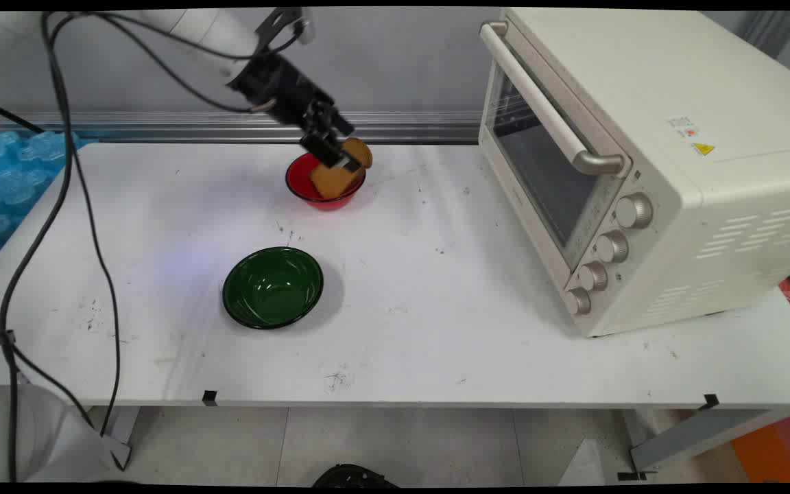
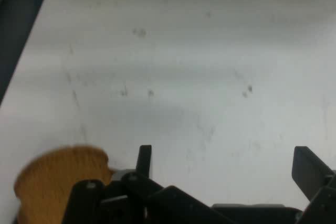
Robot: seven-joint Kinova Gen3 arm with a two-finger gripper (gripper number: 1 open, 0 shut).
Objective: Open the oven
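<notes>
Gripper: the black two-finger gripper [image 1: 338,159] hangs over the red bowl, fingers spread wide in the hand view, clamping nothing.
Bread: a flat brown slice of bread leans against one finger's outer side, over the red round bowl [image 1: 300,182].
Green bowl: a dark green round bowl [image 1: 272,287], nearer the camera, holds nothing.
Oven: a cream toaster oven [image 1: 649,158] far right, door shut.
</notes>
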